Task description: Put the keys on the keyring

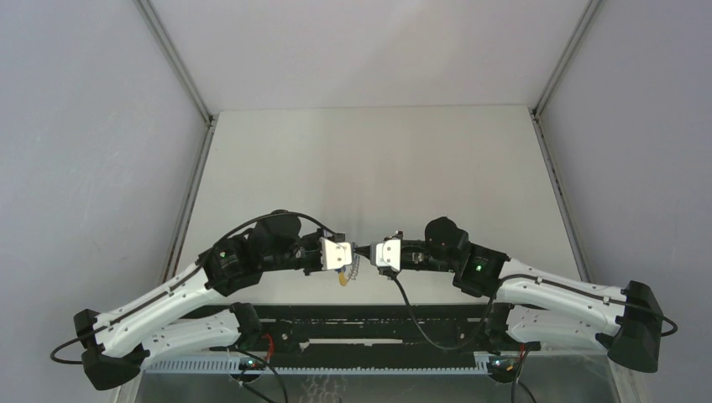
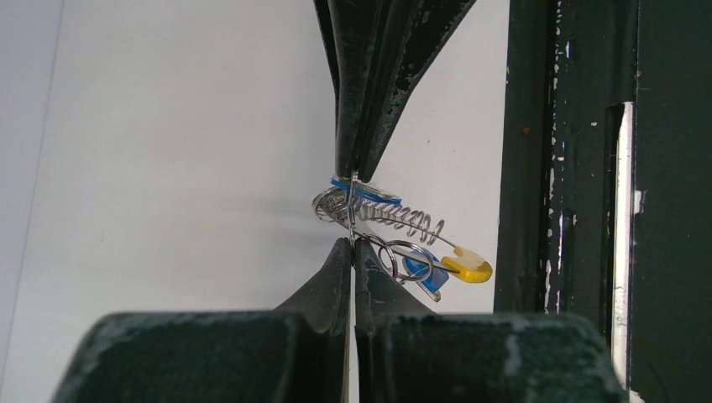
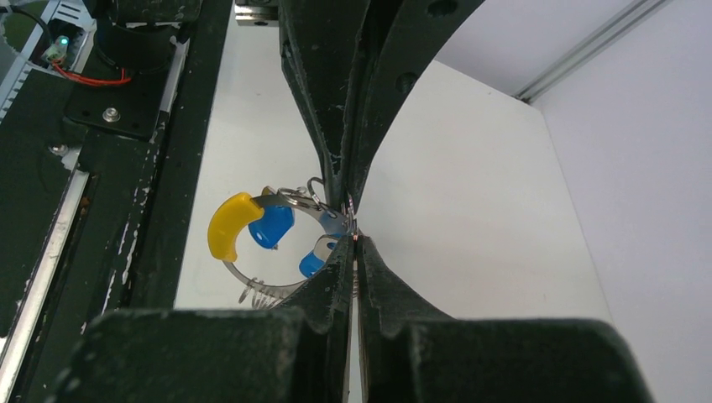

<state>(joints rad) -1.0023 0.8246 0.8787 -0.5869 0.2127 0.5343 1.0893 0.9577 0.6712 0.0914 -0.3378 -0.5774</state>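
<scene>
1. The two arms meet tip to tip above the near part of the table [image 1: 369,159], close to their bases.
2. The left gripper [image 2: 353,245] is pinched fully shut on the keyring [image 2: 395,220]; the right gripper [image 3: 353,242] faces it, also clamped tight on the ring's wire.
3. The ring hangs in the air between them, clear of the table; its yellow piece [image 3: 227,225] sticks out to one side.
4. The keys [image 3: 273,225], two blue heads, dangle on the loop, close to the fingertips.

The keys [image 3: 273,227] are blue-headed, the keyring [image 3: 227,223] silvery with yellow.
</scene>
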